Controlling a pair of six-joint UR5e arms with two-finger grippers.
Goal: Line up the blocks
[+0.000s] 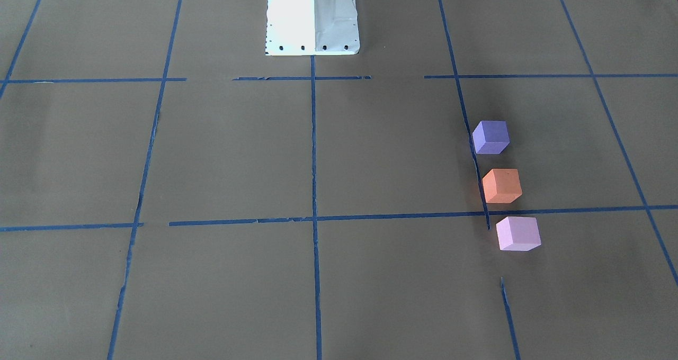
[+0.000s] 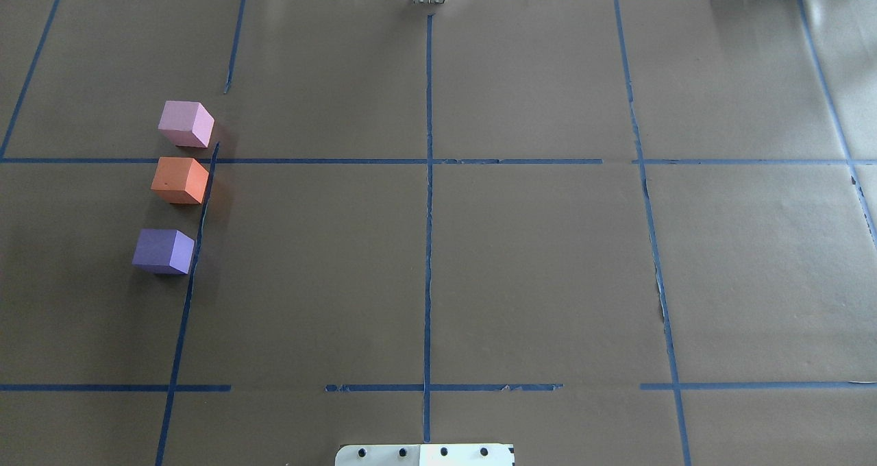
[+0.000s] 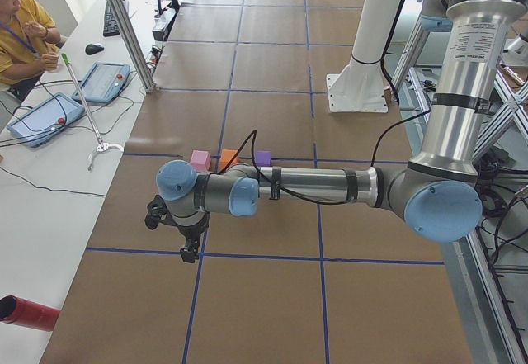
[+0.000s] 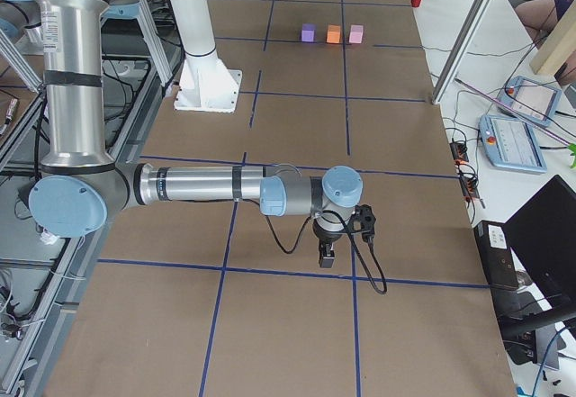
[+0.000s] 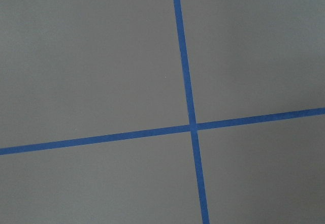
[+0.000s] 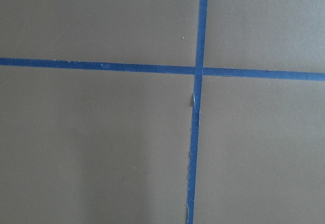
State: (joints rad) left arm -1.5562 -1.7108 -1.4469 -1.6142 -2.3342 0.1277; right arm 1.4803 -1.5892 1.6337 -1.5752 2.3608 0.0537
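Since blocks stand in row (purple [image 2: 163, 251] nearest base, orange [image 2: 179, 180] mid, pink [image 2: 185, 124] farthest), row axis runs away from robot, just beside tape line [image 2: 199, 226], on left half of table [image 2: 534, 267]. Cubes near one another, not touching. Left gripper [image 3: 189, 248] nearer; row lies inboard of it. Right gripper [image 4: 328, 255] well apart, opposite end. Finger state, both: cannot tell. Judgement: line looks complete.

My tabletop [image 1: 238, 153] is plain brown paper crossed by a grid of blue tape [image 1: 314, 148]. Near its left edge the violet-purple block [image 1: 491, 137], the orange block [image 1: 502, 186] and the pale pink-lilac block [image 1: 518, 233] are each one flat colour. My left arm [image 3: 313, 184] and right arm [image 4: 198, 184] are silver with light-blue joint caps; my left pincer [image 3: 189, 252] and right pincer [image 4: 327, 257] are black.
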